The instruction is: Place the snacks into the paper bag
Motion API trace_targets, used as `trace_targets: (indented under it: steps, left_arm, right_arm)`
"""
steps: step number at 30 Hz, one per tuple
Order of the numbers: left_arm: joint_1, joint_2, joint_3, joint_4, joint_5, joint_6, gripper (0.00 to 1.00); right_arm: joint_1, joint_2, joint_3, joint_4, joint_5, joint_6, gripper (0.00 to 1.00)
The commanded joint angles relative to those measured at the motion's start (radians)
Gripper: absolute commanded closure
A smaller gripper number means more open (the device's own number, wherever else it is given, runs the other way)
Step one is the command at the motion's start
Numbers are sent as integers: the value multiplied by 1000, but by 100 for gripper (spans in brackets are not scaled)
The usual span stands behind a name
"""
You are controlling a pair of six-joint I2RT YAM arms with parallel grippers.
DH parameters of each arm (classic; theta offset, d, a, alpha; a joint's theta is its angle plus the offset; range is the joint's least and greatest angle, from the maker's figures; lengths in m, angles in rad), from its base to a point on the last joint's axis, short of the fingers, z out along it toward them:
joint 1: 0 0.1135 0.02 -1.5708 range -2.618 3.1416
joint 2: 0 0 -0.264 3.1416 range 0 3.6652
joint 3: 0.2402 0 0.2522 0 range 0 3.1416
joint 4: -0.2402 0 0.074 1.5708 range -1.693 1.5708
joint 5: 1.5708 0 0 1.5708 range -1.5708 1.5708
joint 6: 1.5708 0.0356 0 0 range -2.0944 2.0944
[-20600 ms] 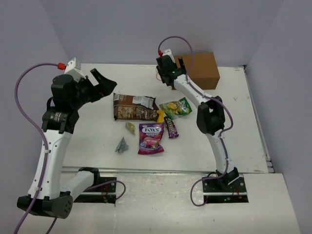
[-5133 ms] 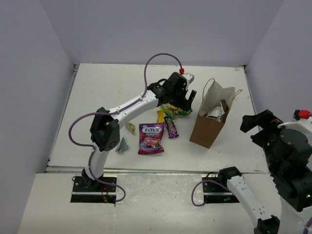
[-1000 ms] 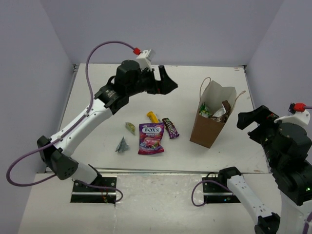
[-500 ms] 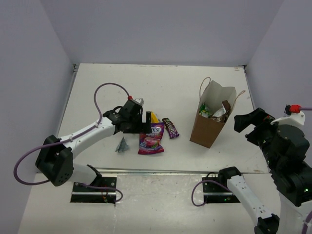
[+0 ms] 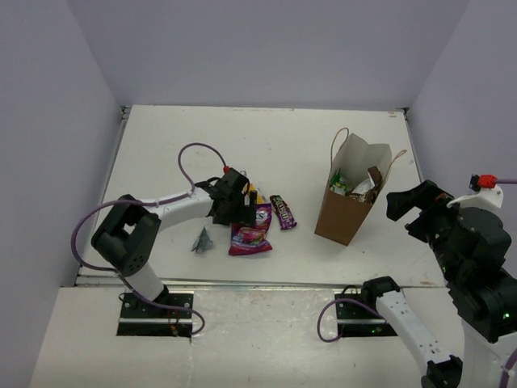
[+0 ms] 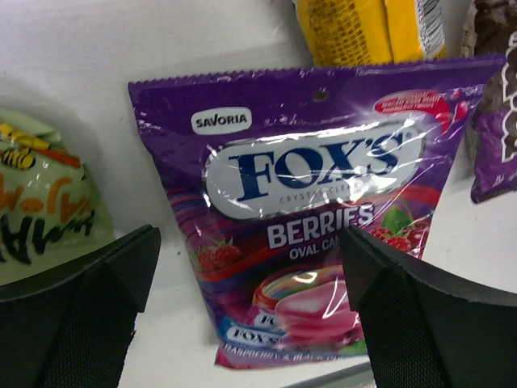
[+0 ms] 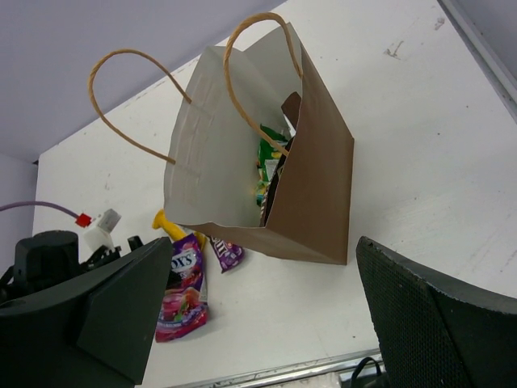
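Observation:
The purple Fox's pouch (image 5: 252, 234) lies flat on the table. My left gripper (image 5: 242, 212) is low over it and open. In the left wrist view the pouch (image 6: 315, 218) lies between the two black fingers (image 6: 73, 315), which stand on either side of its lower half. The yellow bar (image 6: 371, 28) and the dark brown bar (image 6: 493, 121) lie just past it, and a tiny green wrapper (image 6: 40, 202) lies to the left. The paper bag (image 5: 347, 212) stands open with a green bag (image 7: 271, 162) and other packets inside. My right gripper (image 5: 420, 212) is open and empty, raised to the right of the bag.
A tiny grey wrapper (image 5: 202, 240) lies left of the pouch, near the table's front edge. The dark bar (image 5: 283, 212) lies between the pouch and the bag. The bag's loop handles (image 7: 133, 97) stand up above its mouth. Walls close the table on three sides.
My left arm has come down from high at the back to the table, and its open gripper now sits over the Fox's pouch. The right arm has risen and moved far to the right.

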Motion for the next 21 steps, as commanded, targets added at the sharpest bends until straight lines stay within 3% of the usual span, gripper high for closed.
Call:
trace_targets:
  steps: [1, 2, 3, 5, 6, 7, 13, 21]
  left_arm:
    - [1, 60, 94, 52, -17, 15, 6]
    - [4, 78, 108, 45, -17, 15, 15]
    - [4, 117, 121, 17, -19, 14, 31]
    - [7, 146, 144, 5, -8, 5, 53]
    - [7, 161, 144, 8, 0, 3, 87]
    - [7, 166, 139, 11, 3, -6, 100]
    - [6, 60, 127, 22, 3, -37, 100]
    - [7, -181, 260, 49, 87, -11, 100]
  right_arm:
    - [8, -7, 21, 22, 9, -8, 1]
    - [9, -7, 19, 22, 11, -10, 1]
    - [8, -9, 15, 24, 12, -10, 1]
    - [9, -13, 7, 25, 14, -8, 1]
    - [8, -15, 1, 24, 20, -8, 1]
    - [8, -16, -1, 24, 28, -11, 1]
    - [8, -24, -11, 24, 35, -13, 1]
    - [8, -15, -14, 25, 22, -5, 1]
